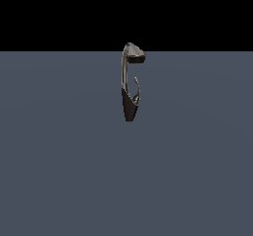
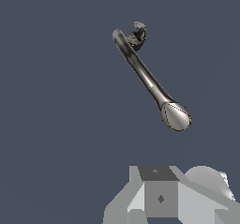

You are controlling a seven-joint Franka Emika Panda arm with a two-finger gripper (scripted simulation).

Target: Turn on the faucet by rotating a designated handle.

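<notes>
The faucet (image 1: pixel 129 89) stands upright on the floor in the middle of the exterior view, with a tapered black base, a thin arched neck and a flat wide spout head. The handle (image 1: pixel 137 90), a short curved silvery lever, rises from the base on the exterior view's right. The wrist view looks down on the faucet (image 2: pixel 147 78), with the spout head nearest the camera and the handle (image 2: pixel 139 27) beside the dark base. Only grey parts of my gripper (image 2: pixel 161 197) show at the picture's edge, well apart from the faucet. Its fingers are not clear enough to read.
A flat, plain grey-blue floor (image 1: pixel 59 171) spreads around the faucet. Behind it the background is black. The arm does not appear in the exterior view.
</notes>
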